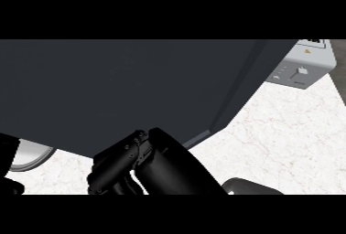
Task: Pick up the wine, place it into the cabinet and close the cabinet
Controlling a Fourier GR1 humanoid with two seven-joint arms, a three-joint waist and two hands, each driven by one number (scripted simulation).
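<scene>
The dark cabinet (121, 87) fills most of the head view, its flat panel facing me and a narrow side strip running down its right edge. My right hand (118, 167) is at the lower centre, right at the panel's lower edge. A smooth black shape (179, 169) lies against the hand's right side; I cannot tell whether it is the wine bottle or my arm in shadow. No bottle shows plainly anywhere. A black part of my left hand (8, 183) shows at the lower left edge.
A grey-white round plate (30, 155) peeks out under the cabinet at the left. A grey appliance with switches (300, 68) stands at the top right. White marble counter (283, 137) spreads to the right. A dark rounded shape (250, 186) sits at the bottom.
</scene>
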